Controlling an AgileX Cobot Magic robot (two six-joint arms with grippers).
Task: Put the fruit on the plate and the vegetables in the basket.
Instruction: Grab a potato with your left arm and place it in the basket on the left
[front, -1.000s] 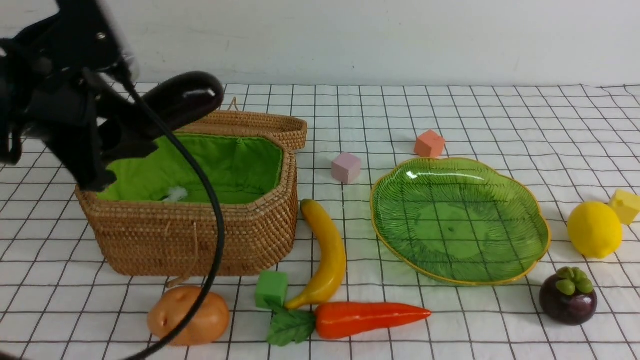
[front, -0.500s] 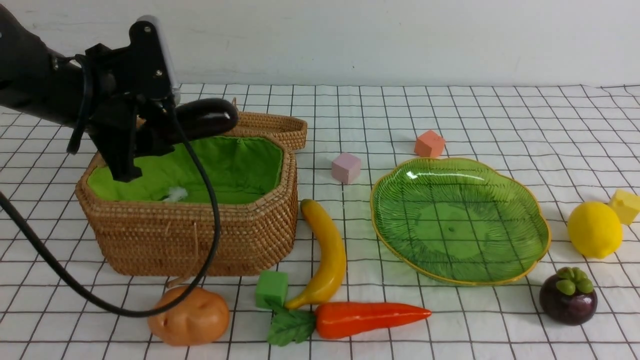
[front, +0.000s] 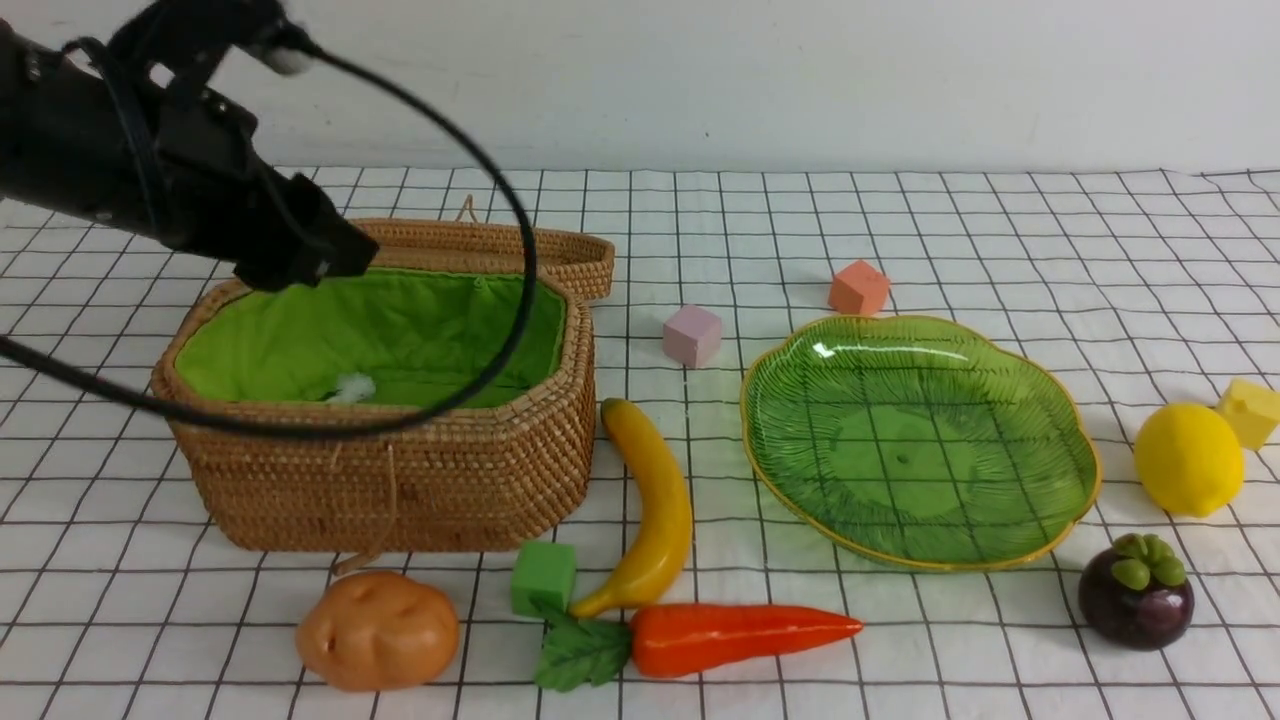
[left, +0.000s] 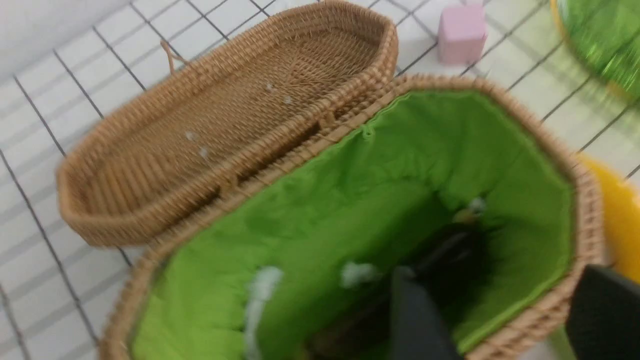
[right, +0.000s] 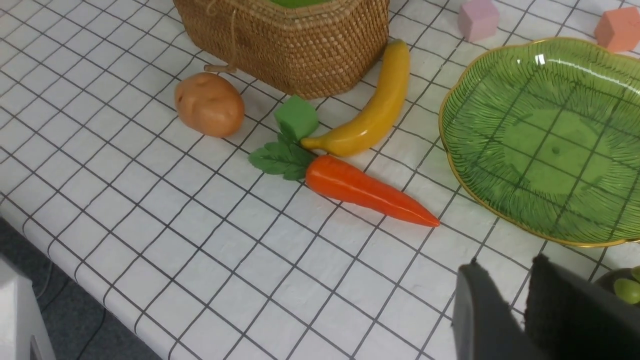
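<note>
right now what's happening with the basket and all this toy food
The left gripper hangs open over the brown wicker basket; a dark shape on its green lining looks like the glossy purple eggplant. The lumpy orange-brown potato and orange carrot lie on the checked cloth, as do the yellow banana, round yellow lemon and dark purple mangosteen. The green glass plate holds nothing. The right gripper is empty, jaws slightly apart.

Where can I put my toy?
Bare cloth: the far right corner behind the ribbed green glass plate, and the near edge before the orange carrot. Crowded: between the brown wicker basket and plate, around the long yellow banana.
</note>
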